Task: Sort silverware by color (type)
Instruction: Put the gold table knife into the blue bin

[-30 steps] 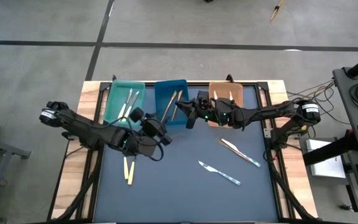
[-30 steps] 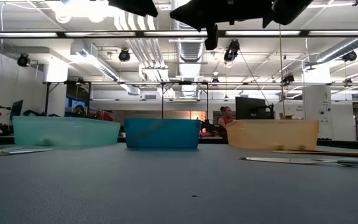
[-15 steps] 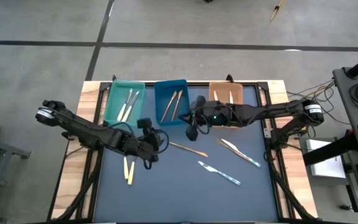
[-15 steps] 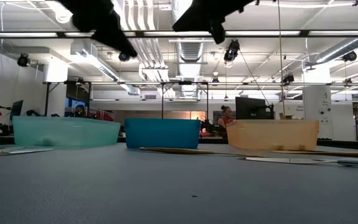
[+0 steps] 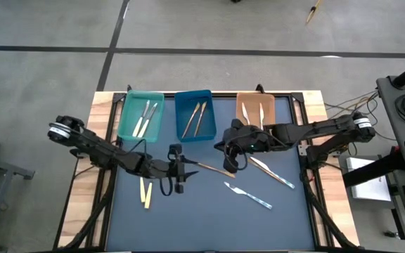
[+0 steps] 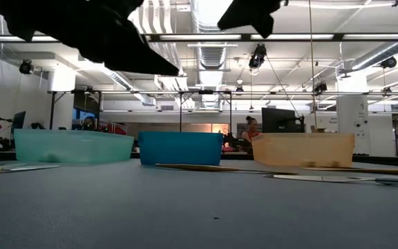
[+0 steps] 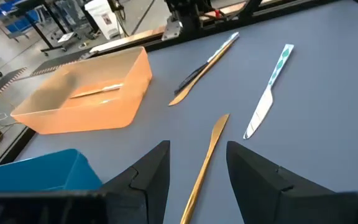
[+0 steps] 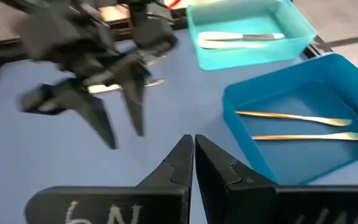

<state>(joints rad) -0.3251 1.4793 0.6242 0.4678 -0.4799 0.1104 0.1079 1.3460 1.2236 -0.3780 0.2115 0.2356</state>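
Two grippers hover: left gripper (image 5: pixel 179 171), partly open, beside wooden knife (image 5: pixel 213 169); right gripper (image 5: pixel 230 159), pinched together, empty.

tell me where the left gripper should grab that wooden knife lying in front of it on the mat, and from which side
Grip the wooden knife on its straight handle rather than the flared blade tip, coming straight down from above. It lies flat on the mat, so only a top pinch across its narrow width works. The left gripper is open and, in its wrist view, already straddles the handle line. The right gripper hovers near the blade end, so stay handle-side.
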